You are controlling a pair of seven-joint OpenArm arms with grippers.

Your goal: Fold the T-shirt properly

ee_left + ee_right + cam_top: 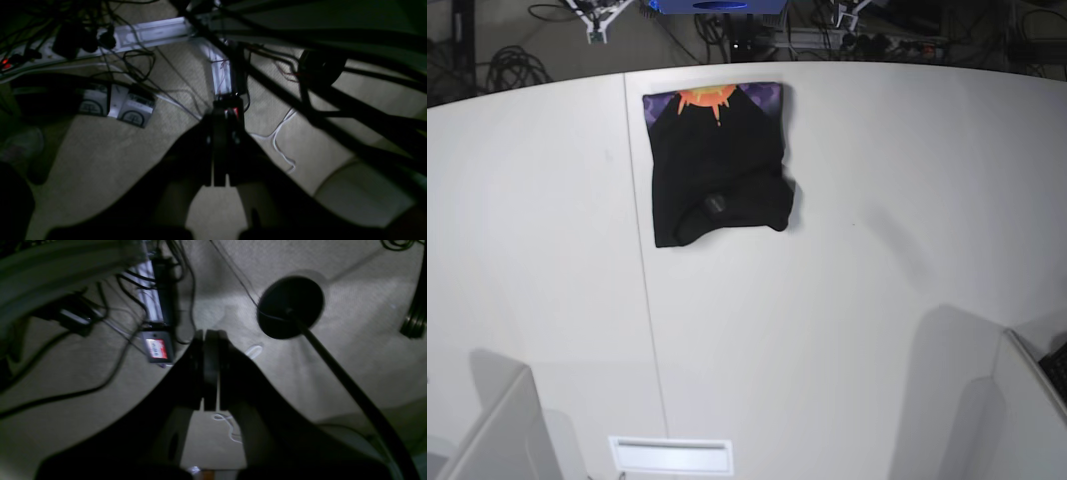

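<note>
The black T-shirt (717, 165) lies folded into a compact rectangle on the white table (847, 300), at the back, left of centre. A strip of its purple and orange sunburst print (712, 98) shows along its far edge, and a lumpy fold sits at its near right corner. Neither gripper shows in the base view. In the left wrist view, my left gripper (220, 150) is shut and empty, hanging over beige carpet. In the right wrist view, my right gripper (210, 373) is shut and empty, also over carpet. The shirt is not in either wrist view.
Both wrist views show floor with cables, a power strip (30, 56), aluminium frame rails (220, 73) and a black round stand base (290, 306). In the base view, pale grey panels stand at the near left (497, 430) and near right (1017, 410) corners.
</note>
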